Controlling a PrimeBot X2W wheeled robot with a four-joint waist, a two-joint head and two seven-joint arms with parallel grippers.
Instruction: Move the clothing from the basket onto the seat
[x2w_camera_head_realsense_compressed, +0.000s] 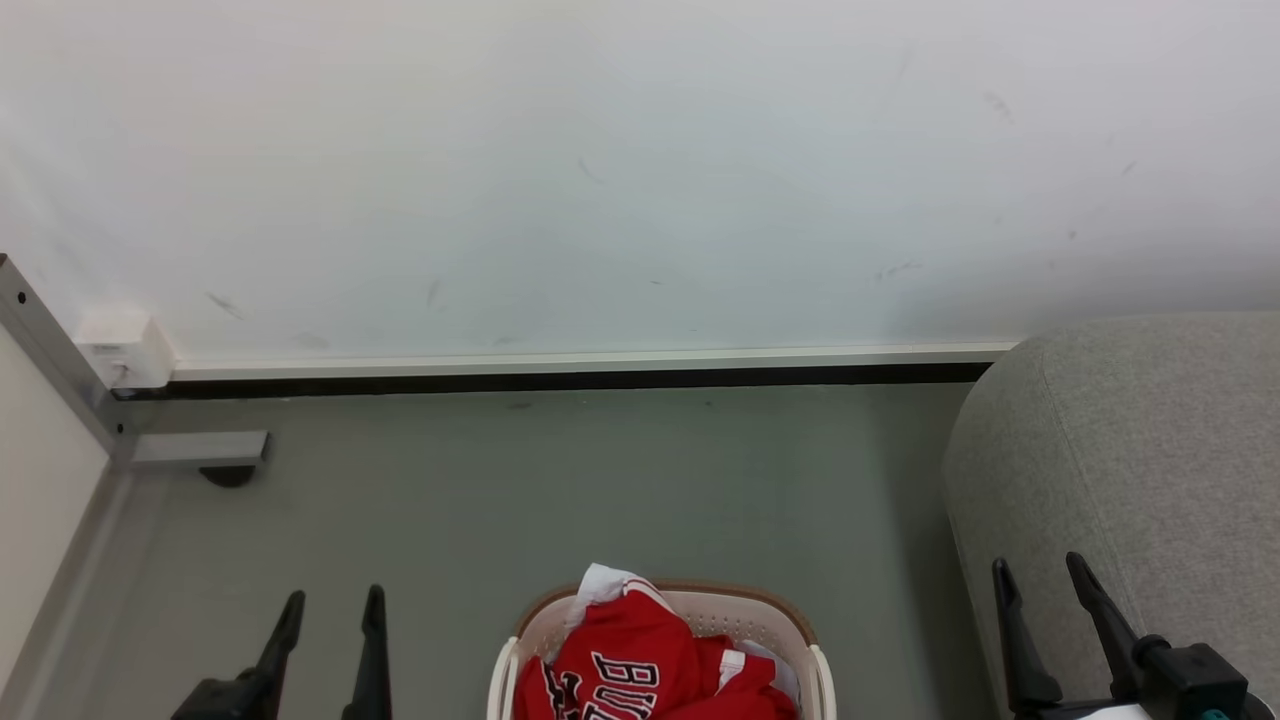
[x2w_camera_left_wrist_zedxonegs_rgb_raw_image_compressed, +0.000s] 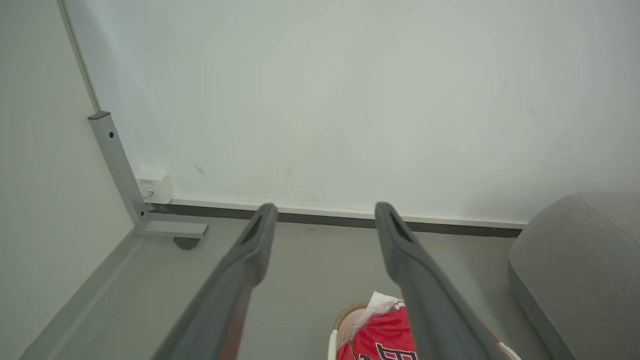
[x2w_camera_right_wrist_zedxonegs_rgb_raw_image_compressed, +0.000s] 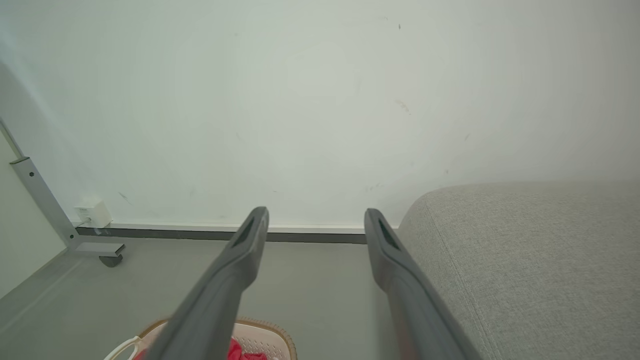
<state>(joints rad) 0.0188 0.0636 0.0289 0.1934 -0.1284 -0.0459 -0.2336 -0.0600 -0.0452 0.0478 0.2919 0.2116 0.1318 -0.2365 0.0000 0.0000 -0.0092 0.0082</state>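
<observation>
Dark fingers of your left gripper (x2w_camera_head_realsense_compressed: 332, 600) and right gripper (x2w_camera_head_realsense_compressed: 1040, 570) stand spread apart, holding nothing. Between them the red clothing (x2w_camera_head_realsense_compressed: 630, 650) lies heaped in the basket (x2w_camera_head_realsense_compressed: 772, 602), near the grey seat (x2w_camera_head_realsense_compressed: 1130, 450). Expect it light, limp and snag-prone; pinch a raised fold near the top.

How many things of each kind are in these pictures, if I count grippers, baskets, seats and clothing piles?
Grippers: 2, the left gripper and the right gripper
Baskets: 1, the basket
Seats: 1, the seat
Clothing piles: 1, the clothing
Total: 5
</observation>
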